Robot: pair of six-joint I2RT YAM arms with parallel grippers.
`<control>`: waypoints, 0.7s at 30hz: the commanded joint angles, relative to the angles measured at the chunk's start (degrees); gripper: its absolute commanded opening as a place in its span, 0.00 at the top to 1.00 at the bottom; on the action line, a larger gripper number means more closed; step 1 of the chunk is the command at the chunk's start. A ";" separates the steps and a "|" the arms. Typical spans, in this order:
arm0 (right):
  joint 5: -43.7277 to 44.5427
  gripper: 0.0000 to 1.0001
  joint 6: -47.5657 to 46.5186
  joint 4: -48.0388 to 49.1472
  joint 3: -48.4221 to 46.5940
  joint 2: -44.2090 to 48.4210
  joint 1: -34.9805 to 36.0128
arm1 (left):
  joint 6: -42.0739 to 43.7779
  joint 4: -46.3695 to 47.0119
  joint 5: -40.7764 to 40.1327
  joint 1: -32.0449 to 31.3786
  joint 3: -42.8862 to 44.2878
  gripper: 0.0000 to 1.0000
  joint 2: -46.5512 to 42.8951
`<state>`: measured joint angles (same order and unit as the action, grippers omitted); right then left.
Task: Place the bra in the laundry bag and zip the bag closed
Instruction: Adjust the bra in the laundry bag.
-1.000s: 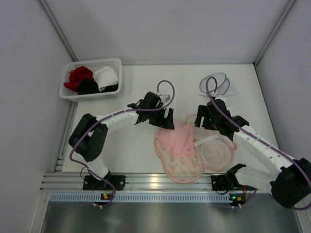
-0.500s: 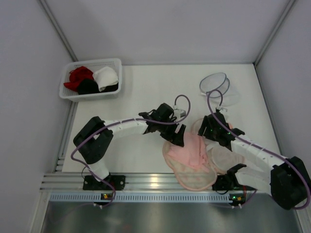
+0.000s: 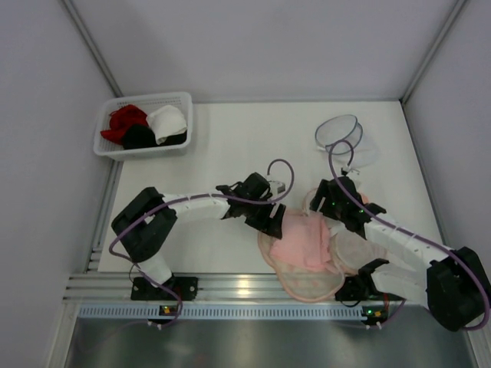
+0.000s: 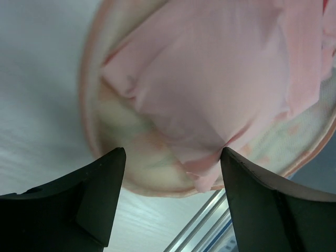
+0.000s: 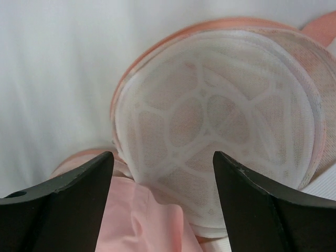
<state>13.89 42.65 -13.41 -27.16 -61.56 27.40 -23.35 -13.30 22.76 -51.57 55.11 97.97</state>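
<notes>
Left end effector [image 4: 172,157] and right end effector [image 5: 163,160] hang low, jaws spread, seemingly gripping nothing.

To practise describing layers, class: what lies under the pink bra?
The bra rests on the open bag, whose floral lining and rim show around it. The lining directly beneath the bra is covered, so whether anything else lies there cannot be seen.

- White table [image 3: 230,130]: pale top, enclosed by plain grey walls on three sides.
- White plastic basket [image 3: 146,97]: slotted walls, set at the far left corner of the table.
- Held in the basket: red garment [image 3: 123,119] at left, black garment [image 3: 140,137] at the near side, white garment [image 3: 167,121] at right, all touching.
- Round grey see-through mesh piece [image 3: 337,132]: thin-rimmed, laid at the far right.
- Metal rail [image 3: 245,287]: fitted along the near edge.
</notes>
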 commanded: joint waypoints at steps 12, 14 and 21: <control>0.44 0.06 -9.34 0.48 -19.86 -5.05 -7.61 | -9.25 6.79 -7.12 8.84 -1.85 0.27 2.93; 0.18 0.05 -10.75 0.75 -22.05 -6.72 -9.11 | -10.04 7.15 -8.34 10.69 -2.03 0.28 2.57; -0.80 0.04 -12.85 4.09 -27.15 -13.23 -18.51 | -7.50 4.25 -18.80 19.22 1.65 0.30 1.08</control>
<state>12.82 32.27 -12.75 -50.11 -73.63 12.16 -32.77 -6.66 12.45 -34.79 54.52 98.96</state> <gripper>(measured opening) 0.953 0.699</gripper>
